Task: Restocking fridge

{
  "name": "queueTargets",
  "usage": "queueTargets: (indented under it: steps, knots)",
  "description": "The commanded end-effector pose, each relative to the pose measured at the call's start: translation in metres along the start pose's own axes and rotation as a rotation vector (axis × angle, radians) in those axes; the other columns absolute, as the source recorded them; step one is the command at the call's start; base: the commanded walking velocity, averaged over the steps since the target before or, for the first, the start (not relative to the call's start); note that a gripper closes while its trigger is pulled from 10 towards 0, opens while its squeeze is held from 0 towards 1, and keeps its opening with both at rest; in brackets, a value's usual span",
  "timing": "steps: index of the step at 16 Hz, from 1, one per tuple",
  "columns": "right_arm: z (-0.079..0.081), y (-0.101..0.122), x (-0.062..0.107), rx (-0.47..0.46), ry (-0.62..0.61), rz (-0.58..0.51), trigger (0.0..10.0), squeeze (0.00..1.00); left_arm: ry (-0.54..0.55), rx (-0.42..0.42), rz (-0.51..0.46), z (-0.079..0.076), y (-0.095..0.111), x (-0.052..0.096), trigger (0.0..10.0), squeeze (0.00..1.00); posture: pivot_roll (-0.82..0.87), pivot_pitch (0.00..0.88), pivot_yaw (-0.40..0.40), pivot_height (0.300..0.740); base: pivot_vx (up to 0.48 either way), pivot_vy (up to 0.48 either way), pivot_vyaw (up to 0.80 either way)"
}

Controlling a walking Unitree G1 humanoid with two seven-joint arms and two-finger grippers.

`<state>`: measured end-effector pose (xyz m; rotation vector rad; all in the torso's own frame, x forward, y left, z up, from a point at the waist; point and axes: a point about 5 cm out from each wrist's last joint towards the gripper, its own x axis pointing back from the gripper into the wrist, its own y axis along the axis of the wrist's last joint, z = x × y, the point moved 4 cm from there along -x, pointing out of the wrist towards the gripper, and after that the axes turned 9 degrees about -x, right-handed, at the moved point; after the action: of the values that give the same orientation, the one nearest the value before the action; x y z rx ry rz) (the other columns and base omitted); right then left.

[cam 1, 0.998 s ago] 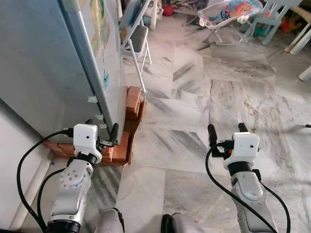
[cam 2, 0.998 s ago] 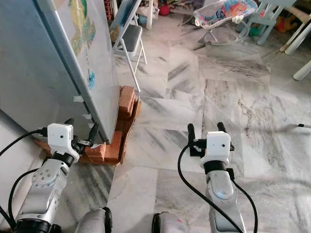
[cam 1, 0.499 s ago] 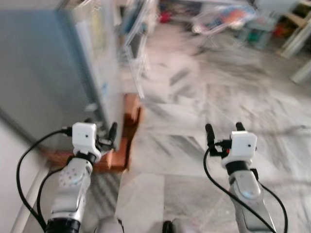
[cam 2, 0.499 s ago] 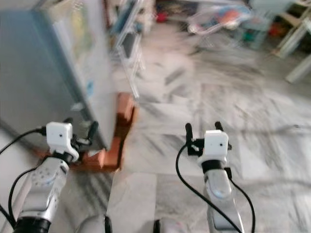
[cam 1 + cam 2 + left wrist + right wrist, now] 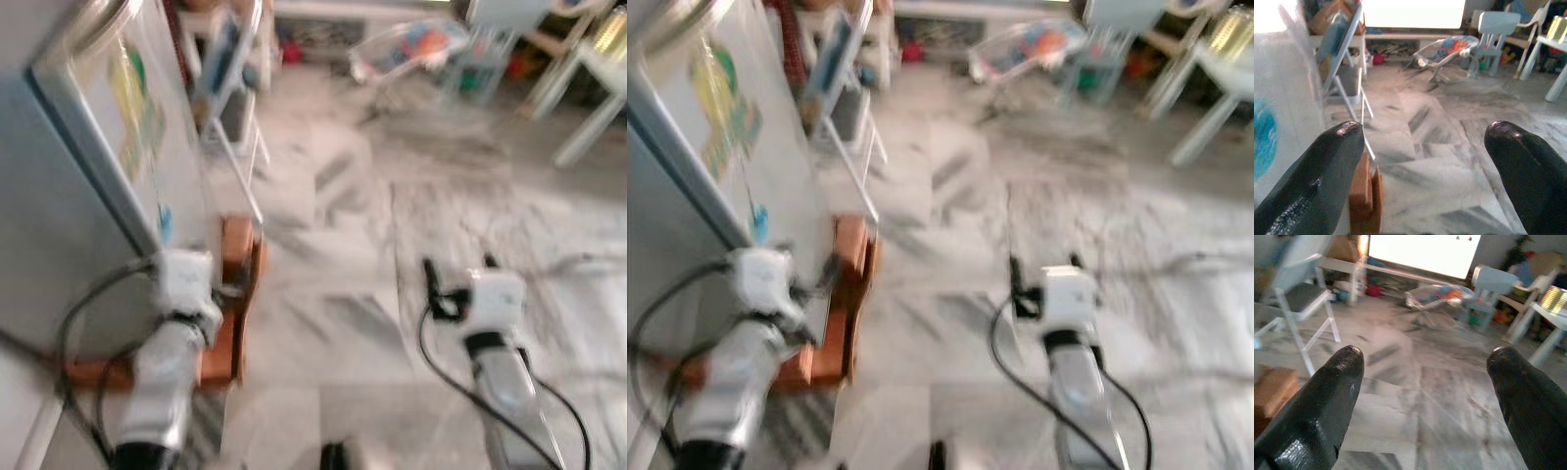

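Observation:
The grey fridge (image 5: 88,206) stands at my left with its door closed and coloured stickers (image 5: 132,98) on the front. It rests on orange bricks (image 5: 235,284). My left gripper (image 5: 1425,134) is held up beside the fridge's front corner, open, with nothing between its fingers. My right gripper (image 5: 458,269) is raised over the marble floor (image 5: 333,215) to the right, also open and holding nothing. The head views are blurred.
A folding chair (image 5: 230,98) stands just past the fridge. Farther back are a baby bouncer (image 5: 411,44), a small blue chair (image 5: 495,39) and white furniture (image 5: 588,108) at the right. A thin cable (image 5: 578,262) lies on the floor.
The whole picture has shifted and blurred, so the camera has moved; more of the fridge front and far room shows. Both arms keep their raised pose, fingers still apart.

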<state>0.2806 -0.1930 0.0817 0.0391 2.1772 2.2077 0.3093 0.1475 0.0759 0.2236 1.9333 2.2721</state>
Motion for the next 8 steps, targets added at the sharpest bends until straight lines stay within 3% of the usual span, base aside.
queueTargets:
  steps: [1, 6, 8]
  knots:
    - [0.005, 0.004, 0.000, -0.002, 0.017, -0.015, 10.0, 0.00, 0.057, -0.033, 0.006, 0.016, 0.000, 0.003, 10.0, 0.00, 0.01, 0.104, -0.067, 0.740, 0.000, 0.000, 0.00]
    - [0.014, 0.000, 0.006, 0.000, 0.057, -0.001, 10.0, 0.00, 0.204, -0.072, 0.020, 0.051, -0.002, -0.007, 10.0, 0.00, 0.00, 0.115, -0.069, 0.740, 0.000, 0.000, 0.00]
    - [0.015, -0.001, 0.007, -0.001, 0.056, 0.001, 10.0, 0.00, 0.226, -0.084, 0.031, 0.058, -0.004, -0.008, 10.0, 0.00, 0.00, 0.116, -0.067, 0.740, 0.000, 0.000, 0.00]
